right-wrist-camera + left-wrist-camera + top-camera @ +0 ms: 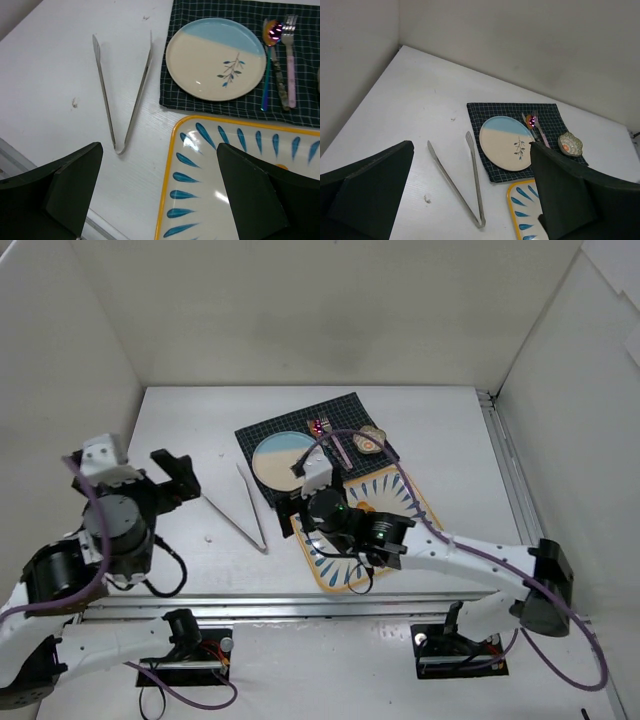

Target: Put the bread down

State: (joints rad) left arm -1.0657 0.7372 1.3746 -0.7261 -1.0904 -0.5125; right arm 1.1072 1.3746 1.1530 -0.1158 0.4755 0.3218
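Over the left edge of yellow-rimmed blue-petalled tray [205, 175]: right gripper [160, 147] spread, empty. Bread partly seen on the tray; presumably light, soft, so pinch mid-length.

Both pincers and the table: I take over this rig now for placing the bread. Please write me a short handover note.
Left pincer: open, empty, above the table's left side.
Right pincer: open, empty, above the yellow-rimmed tray's left edge.
Bread: partly visible on the yellow-rimmed tray; partly hidden under the right arm.
Round plate: bare, on the checked mat; tongs lie left of it.
Done: nothing visibly placed. Left: grasp the bread, place it.
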